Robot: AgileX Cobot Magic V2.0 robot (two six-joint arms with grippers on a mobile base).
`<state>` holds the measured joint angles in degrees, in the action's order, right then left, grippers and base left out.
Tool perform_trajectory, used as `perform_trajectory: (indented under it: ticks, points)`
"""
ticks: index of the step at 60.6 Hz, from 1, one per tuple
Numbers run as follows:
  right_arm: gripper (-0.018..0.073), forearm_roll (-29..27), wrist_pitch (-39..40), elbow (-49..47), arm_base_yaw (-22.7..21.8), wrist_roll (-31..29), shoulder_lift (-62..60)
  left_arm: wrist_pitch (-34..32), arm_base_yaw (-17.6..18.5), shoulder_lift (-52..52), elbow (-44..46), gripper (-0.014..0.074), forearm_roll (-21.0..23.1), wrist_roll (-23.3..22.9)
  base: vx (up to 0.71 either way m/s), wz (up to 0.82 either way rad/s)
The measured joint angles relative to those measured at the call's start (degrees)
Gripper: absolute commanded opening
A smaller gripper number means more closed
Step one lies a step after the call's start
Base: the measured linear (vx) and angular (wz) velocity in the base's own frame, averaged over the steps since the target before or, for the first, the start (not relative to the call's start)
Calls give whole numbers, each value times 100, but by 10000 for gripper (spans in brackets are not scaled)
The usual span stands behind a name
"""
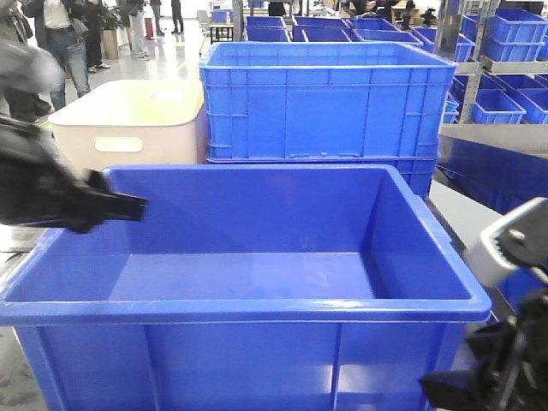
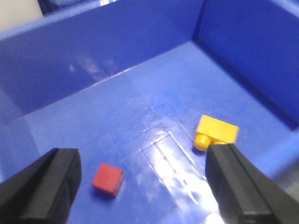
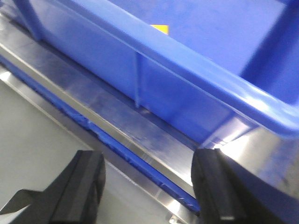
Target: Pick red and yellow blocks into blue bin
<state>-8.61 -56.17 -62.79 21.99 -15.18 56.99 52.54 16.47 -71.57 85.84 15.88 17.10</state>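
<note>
The small red cube point(image 2: 108, 179) and the yellow two-stud brick point(image 2: 216, 131) lie apart on the floor of the wide blue bin point(image 2: 117, 70), the brick tipped on its side. My left gripper point(image 2: 145, 186) is open and empty, moving fast above the rim at the bin's left side. Its fingers point(image 2: 46, 186) stand wide apart. In the front view it reaches over the bin's left rim point(image 1: 51, 257), and the blocks do not show there. My right gripper point(image 3: 147, 186) is open and empty, outside the bin's ribbed outer wall point(image 3: 187, 93). A sliver of yellow point(image 3: 159, 29) shows over the rim.
A cream tub with a handle slot point(image 1: 137, 120) and a taller blue crate point(image 1: 325, 103) stand behind the bin. Shelves of blue bins point(image 1: 505, 51) are at the right, people at the back left. A metal table surface point(image 3: 117, 116) runs under my right gripper.
</note>
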Motion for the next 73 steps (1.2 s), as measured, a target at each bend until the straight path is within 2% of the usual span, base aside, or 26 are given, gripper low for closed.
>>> perform_trajectory:
  ticks: [20, 25, 32, 37, 41, 53, 59, 73]
  points:
    - [454, 313, 554, 1247, 0, 483, -1112, 17, 0, 2798, -2606, 603, -46, -204, 0, 0]
    - [452, 580, 658, 1529, 0, 852, -1324, -1, 0, 3385, -3236, 592, -239, -555, 0, 0]
    - [396, 954, 681, 1809, 0, 1314, -1547, -31, 0, 3985, -3993, 554, -846, -1420, 0, 0]
    - [319, 1050, 668, 1956, 0, 1461, -1650, -64, 0, 4252, -4398, 489, -1315, -2006, 0, 0]
    - [232, 1050, 662, 1984, 0, 1472, -1685, -75, 0, 4378, -4640, 405, -1588, -2286, 0, 0]
    - [-17, 988, 662, 1984, 0, 1417, -1684, -289, 0, 4426, -5010, 111, -1793, -2377, 0, 0]
    - [-15, 977, 657, 1984, 0, 1412, -1684, -437, 0, 4426, -5071, -11, -1794, -2336, 0, 0]
    - [-13, 977, 638, 1984, 0, 1422, -1684, -663, 0, 4426, -5076, -9, -1799, -2319, 0, 0]
